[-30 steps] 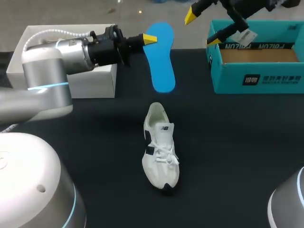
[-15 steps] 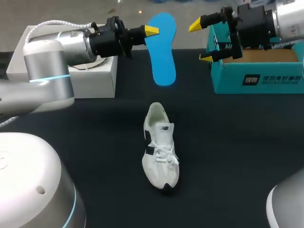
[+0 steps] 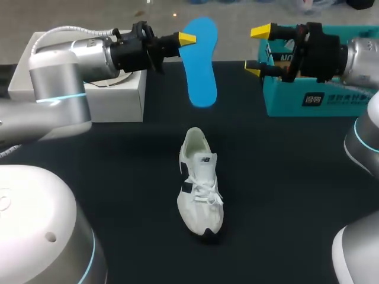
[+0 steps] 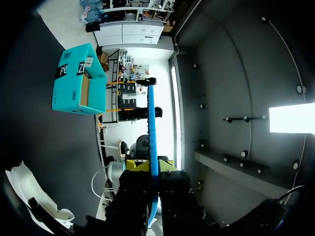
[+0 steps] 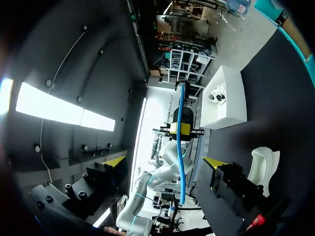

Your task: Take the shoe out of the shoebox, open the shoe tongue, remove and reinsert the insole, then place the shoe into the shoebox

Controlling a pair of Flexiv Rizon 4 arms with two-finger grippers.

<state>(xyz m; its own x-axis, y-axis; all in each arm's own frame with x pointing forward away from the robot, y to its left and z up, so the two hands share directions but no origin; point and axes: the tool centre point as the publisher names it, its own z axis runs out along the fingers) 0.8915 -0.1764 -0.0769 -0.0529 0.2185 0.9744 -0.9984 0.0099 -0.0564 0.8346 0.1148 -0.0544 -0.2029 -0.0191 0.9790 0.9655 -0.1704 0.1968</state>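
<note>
Nearest me, the white shoe (image 3: 200, 183) stands on its sole on the dark table (image 3: 296, 189), mid-table. Toe toward me, heel opening away, laces across the tongue. Nothing touches it.

Beyond the shoe, the blue insole (image 3: 200, 62) hangs in the air above the far part of the table, broad face toward the head camera and well clear of the shoe. My left gripper (image 3: 188, 39) comes in from the left and has it near the upper end. In the left wrist view the insole (image 4: 152, 132) runs edge-on straight out between the two yellow tips, and the left gripper (image 4: 152, 166) is pinched onto it from both sides.

My right gripper (image 3: 257, 50) is level with the insole on the other side, fingers pointing toward it but apart from it. The tips are spread wide and hold nothing. From the right wrist view I see between my own fingers the insole (image 5: 181, 147) edge-on in the other gripper, with the shoe (image 5: 263, 164) low beside it.

Farther back on the left arm's side, a white box (image 3: 112, 97) sits on the table behind that arm. On the right, the teal shoebox (image 3: 320, 97) stands open-topped at the far edge. The right gripper is at the end of the shoebox that faces the insole.
</note>
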